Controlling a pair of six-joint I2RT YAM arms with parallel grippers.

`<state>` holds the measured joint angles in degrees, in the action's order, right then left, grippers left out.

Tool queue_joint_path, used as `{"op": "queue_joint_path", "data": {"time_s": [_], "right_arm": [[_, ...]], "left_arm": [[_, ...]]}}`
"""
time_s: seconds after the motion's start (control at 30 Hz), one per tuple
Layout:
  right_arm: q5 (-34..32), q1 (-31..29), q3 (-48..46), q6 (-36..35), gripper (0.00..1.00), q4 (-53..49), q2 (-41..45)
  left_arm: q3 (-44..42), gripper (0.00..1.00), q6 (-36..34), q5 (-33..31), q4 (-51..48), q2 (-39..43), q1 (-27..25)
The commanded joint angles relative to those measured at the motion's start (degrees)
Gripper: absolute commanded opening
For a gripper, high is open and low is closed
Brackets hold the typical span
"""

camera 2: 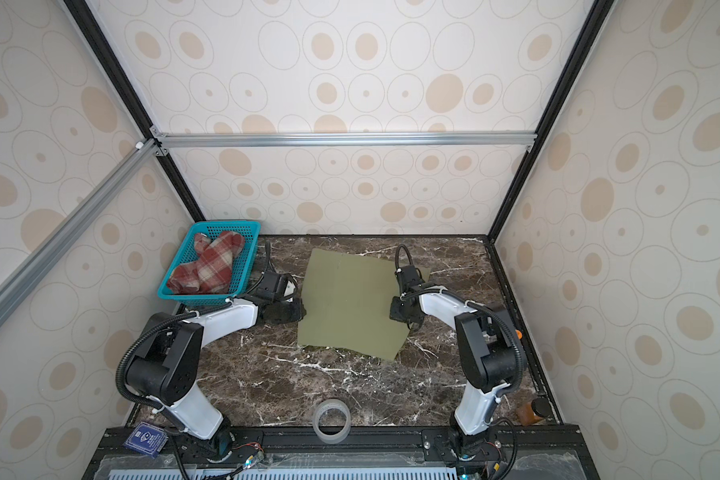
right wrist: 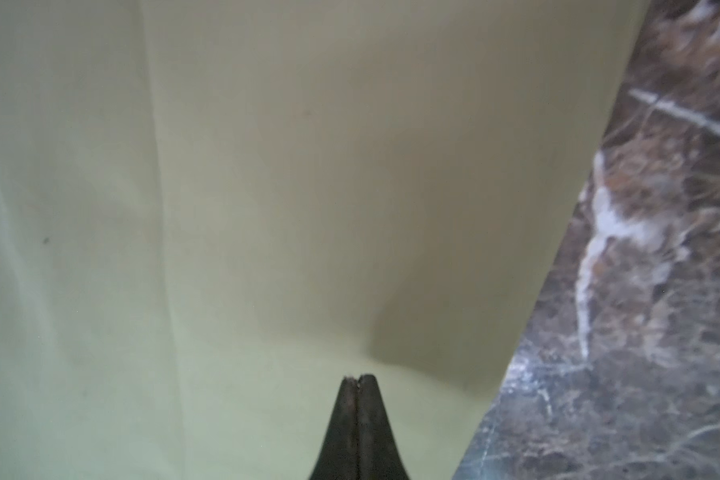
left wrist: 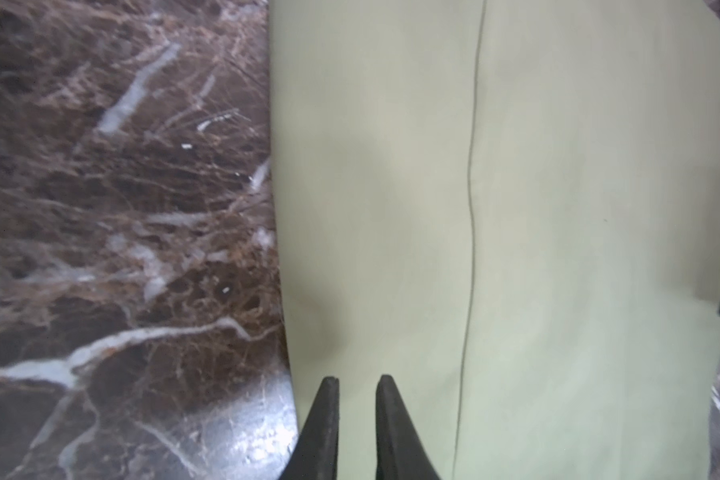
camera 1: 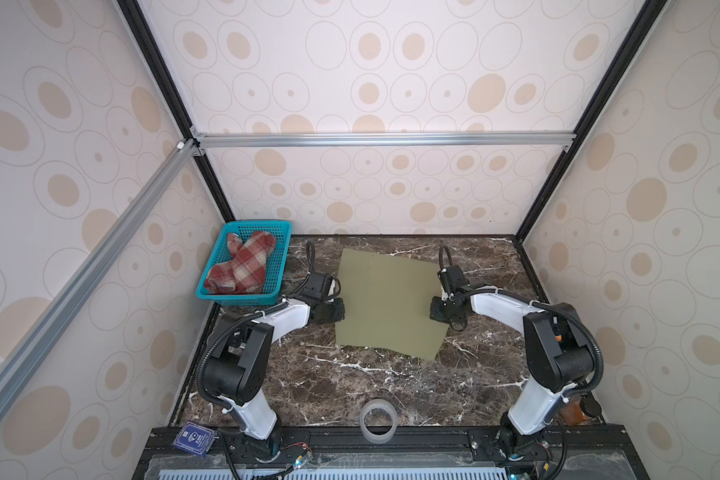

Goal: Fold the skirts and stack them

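Midway across the dark marble counter the olive-green skirt lies spread flat in a single sheet, its edges a little askew to the counter's edges in both top views. At the far left corner stands a teal mesh basket, and the red-and-cream plaid skirt lies bunched inside it, well apart from the green one.

Both arms reach inward to the green skirt from opposite sides. The left gripper hangs at the skirt's left edge, roughly halfway along it. In the left wrist view this gripper has its two dark fingers parted by a narrow gap, with only flat green cloth showing through that gap; nothing is pinched between them. They sit just inside the cloth's edge, beside bare marble, and a thin stitched seam runs along the fabric nearby.

The right gripper is over the skirt's right edge. In the right wrist view this gripper has its fingertips pressed together with no gap. The cloth lies flat and shadowed just past the tips, close to the skirt's edge; whether a fold of it is caught between them cannot be told.

Near the front edge a roll of clear tape stands on the counter, a blue card lies by the left arm's base, and an amber bottle sits at the front right corner.
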<state>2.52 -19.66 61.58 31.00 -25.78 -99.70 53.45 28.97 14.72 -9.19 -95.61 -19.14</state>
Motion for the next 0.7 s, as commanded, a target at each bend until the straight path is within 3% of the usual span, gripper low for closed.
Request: {"op": "queue_joint_path", "data": {"time_s": [0.0, 0.67], "right_arm": [[0.38, -1.17, -0.88, 2.64, 0.0, -0.03, 2.47], [-1.3, -7.07, -8.41, 6.56, 0.01, -0.55, 10.49]], "left_arm": [[-1.42, 0.18, -1.46, 1.92, 1.85, 2.46, -0.45], [-5.14, 0.18, 1.2, 1.89, 5.36, 2.48, -4.04]]}}
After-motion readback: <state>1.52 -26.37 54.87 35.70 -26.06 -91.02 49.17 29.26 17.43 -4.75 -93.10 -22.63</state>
